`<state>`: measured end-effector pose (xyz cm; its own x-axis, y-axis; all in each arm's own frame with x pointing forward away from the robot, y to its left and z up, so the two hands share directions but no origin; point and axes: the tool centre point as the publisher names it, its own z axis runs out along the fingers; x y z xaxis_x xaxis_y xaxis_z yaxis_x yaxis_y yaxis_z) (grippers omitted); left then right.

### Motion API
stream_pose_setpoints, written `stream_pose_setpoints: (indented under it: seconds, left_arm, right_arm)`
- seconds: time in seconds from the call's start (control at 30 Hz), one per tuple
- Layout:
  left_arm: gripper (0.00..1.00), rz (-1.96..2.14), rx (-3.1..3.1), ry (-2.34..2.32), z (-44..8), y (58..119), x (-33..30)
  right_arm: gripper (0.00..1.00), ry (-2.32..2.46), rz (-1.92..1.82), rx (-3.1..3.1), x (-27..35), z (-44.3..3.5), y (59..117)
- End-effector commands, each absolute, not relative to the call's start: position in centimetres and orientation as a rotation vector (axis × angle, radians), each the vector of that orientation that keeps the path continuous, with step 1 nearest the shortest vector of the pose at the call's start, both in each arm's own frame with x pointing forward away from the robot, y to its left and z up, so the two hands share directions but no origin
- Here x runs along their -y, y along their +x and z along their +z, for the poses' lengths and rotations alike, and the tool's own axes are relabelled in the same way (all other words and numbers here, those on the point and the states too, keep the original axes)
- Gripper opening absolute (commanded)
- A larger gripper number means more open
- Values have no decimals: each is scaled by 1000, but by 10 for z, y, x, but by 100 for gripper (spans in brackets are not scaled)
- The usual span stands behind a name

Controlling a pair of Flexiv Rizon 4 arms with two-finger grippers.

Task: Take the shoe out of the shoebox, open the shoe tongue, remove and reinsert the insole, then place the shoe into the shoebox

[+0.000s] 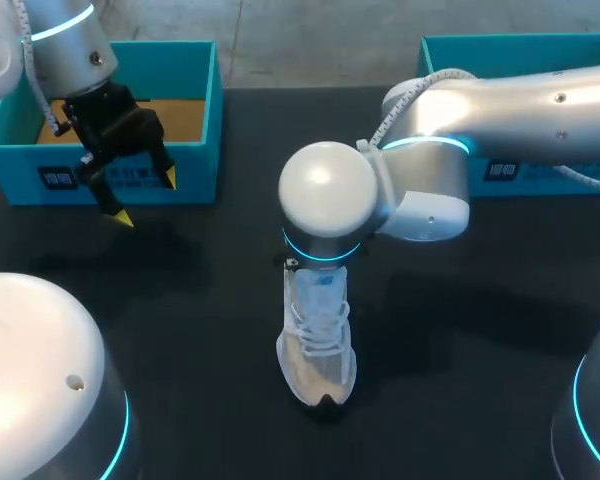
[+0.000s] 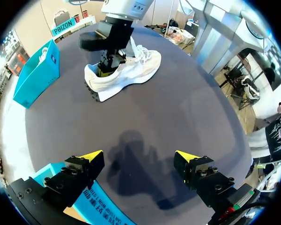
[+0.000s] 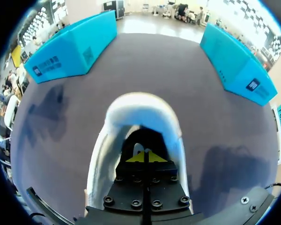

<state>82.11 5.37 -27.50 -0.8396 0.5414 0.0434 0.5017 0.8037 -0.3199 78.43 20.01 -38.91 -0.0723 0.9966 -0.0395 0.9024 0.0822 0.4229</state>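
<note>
Fingers, my right gripper: pressed together inside sneaker heel, probably pinching for the insole.
Fingers, my left gripper: wide, parked near left shoebox, out of the way.

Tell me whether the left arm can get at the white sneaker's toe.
Probably yes: the open left claw faces the white sneaker across bare black table; the right claw fills only its heel opening.

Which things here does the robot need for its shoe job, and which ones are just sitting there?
For the job:
white shoe
open teal shoebox
right gripper, down inside the shoe
left gripper, open, near the shoebox

Likely for the job too, not just sitting there:
second teal box on the table's right side; it is open, with what looks like a white shoe in it
</note>
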Motion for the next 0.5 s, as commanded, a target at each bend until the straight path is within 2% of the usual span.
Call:
stream_pose_setpoints:
  seconds: [0.03, 0.5]
  left_arm:
    - [100, 449, 2856, -831, -275, 821, -54]
    - [100, 449, 2856, -831, -275, 821, -54]
  right_arm:
    - [0, 1892, 447, -1983, -201, -374, 777]
    - [0, 1989, 416, -2099, -210, -415, 774]
